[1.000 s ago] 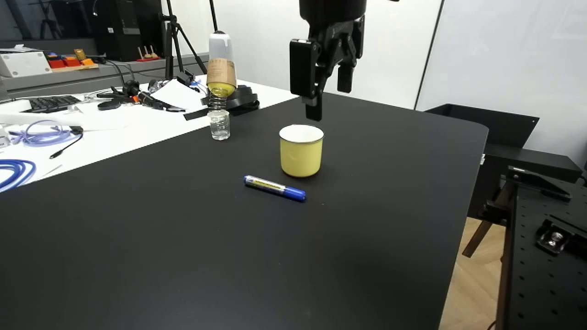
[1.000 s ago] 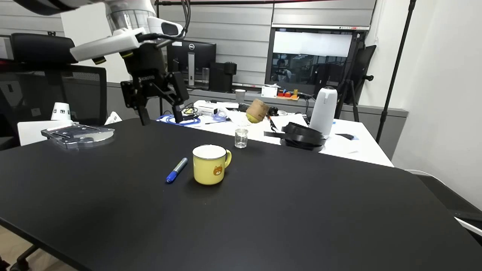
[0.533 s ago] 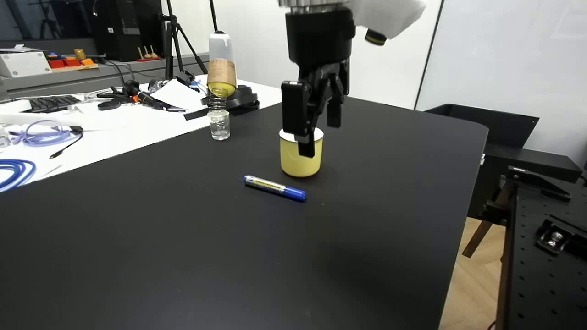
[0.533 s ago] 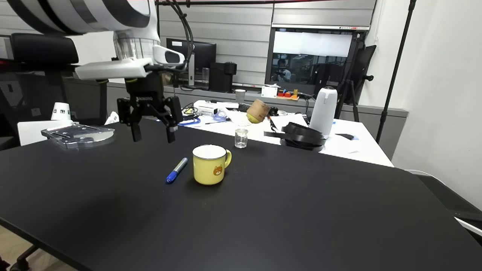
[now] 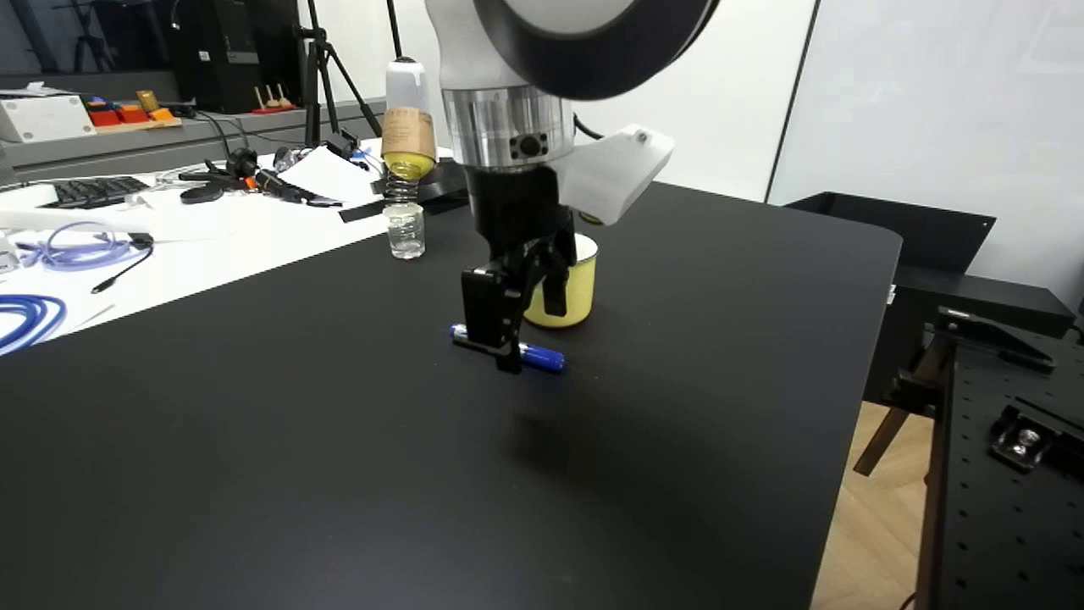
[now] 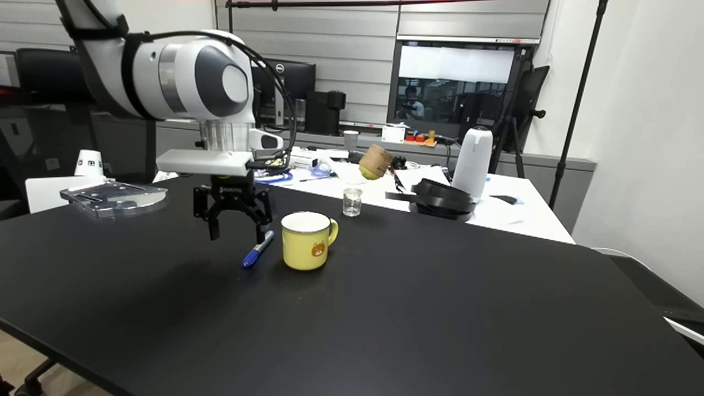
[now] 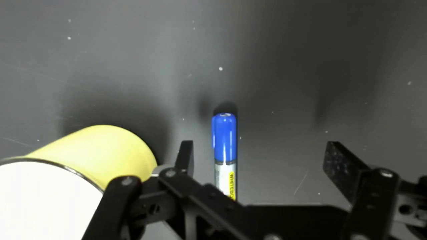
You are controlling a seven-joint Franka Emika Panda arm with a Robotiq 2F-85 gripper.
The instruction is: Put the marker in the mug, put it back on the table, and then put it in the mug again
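The marker, with a blue cap and pale barrel, lies flat on the black table [image 5: 339, 474]. The marker shows in both exterior views [image 5: 544, 359] [image 6: 257, 252] and the wrist view [image 7: 225, 140]. The yellow mug stands upright beside it, seen in both exterior views [image 5: 577, 292] [image 6: 304, 248] and the wrist view [image 7: 103, 150]. My gripper [image 5: 532, 339] [image 6: 237, 235] [image 7: 258, 150] is open, empty and low above the table. In the wrist view the marker lies between the fingers, nearer the mug-side finger. The marker's rear part is hidden there by the gripper.
A small clear glass jar [image 5: 406, 235] [image 6: 352, 202] stands near the table edge by the cluttered white desk [image 5: 203, 254]. A clear plastic part [image 6: 115, 198] lies at the table's far left in an exterior view. Black straps [image 6: 440, 199] lie on the desk edge.
My gripper has come down from above and moved over toward the marker, staying open. The marker and mug have not moved.
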